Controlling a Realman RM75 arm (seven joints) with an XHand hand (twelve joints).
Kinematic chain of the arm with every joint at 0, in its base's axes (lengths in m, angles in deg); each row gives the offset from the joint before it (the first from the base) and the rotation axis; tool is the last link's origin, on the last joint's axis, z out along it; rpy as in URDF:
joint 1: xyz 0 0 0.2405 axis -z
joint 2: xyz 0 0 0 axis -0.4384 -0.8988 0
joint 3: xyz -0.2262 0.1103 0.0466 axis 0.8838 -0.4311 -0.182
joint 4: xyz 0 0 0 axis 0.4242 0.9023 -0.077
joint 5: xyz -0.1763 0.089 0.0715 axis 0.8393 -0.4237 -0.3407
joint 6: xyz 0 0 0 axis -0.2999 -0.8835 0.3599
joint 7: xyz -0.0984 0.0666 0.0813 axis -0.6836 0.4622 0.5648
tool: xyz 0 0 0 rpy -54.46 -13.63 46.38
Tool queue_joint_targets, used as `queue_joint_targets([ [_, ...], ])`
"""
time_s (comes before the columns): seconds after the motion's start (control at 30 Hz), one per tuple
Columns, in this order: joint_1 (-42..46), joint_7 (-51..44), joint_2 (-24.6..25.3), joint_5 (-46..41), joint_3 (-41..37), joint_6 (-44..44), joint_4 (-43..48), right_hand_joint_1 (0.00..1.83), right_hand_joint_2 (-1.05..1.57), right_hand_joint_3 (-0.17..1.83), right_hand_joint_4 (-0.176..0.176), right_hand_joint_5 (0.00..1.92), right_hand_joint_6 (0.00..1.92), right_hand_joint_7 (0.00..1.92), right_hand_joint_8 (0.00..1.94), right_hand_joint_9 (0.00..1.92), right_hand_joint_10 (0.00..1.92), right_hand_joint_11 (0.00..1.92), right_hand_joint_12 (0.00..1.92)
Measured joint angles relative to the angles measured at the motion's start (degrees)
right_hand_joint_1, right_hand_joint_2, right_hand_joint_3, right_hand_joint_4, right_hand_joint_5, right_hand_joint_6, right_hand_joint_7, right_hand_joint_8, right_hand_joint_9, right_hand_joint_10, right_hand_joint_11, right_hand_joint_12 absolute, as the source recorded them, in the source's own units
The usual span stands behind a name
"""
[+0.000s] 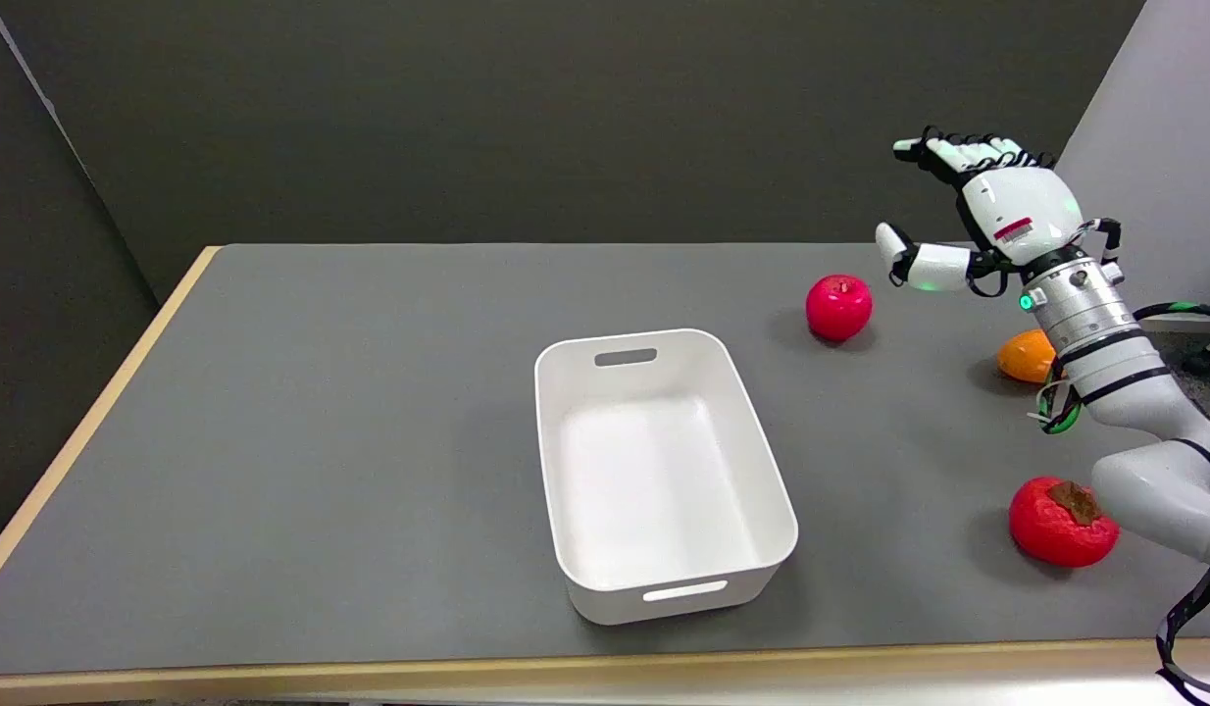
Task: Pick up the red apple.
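The red apple (838, 306) stands upright on the grey table (321, 441), toward the far right, its stem pointing up. My right hand (987, 206) hovers in the air just to the right of the apple and above it, apart from it. Its fingers are spread and hold nothing; the thumb points left toward the apple.
A white empty bin (757, 510) with cut-out handles stands mid-table, left of the apple. An orange fruit (1025, 355) lies partly behind my forearm. A red tomato-like fruit with a brown top (1056, 523) lies near the front right. The table's wooden edge runs along the front and left.
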Motion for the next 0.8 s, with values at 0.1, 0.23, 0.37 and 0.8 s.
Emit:
queue_joint_targets([
  [0.1,0.0,-0.3,-0.1,0.5,-0.1,1.3,-0.2,0.3,0.68,0.9,0.104,0.26,0.51,0.42,0.43,0.35,0.83,0.24,1.34],
  [0.23,0.0,-0.7,-0.2,1.1,-0.1,3.0,-0.5,0.29,0.68,0.88,0.104,0.26,0.5,0.42,0.42,0.34,0.82,0.24,1.33],
  [0.37,-0.1,-0.9,-0.2,1.5,0.2,4.6,-0.8,0.27,0.68,0.88,0.105,0.26,0.5,0.42,0.42,0.34,0.81,0.24,1.32],
  [0.8,-6.4,-1.2,-0.1,2.2,8.1,7.8,-5.3,0.24,0.68,0.89,0.111,0.26,0.51,0.42,0.42,0.34,0.81,0.24,1.32],
])
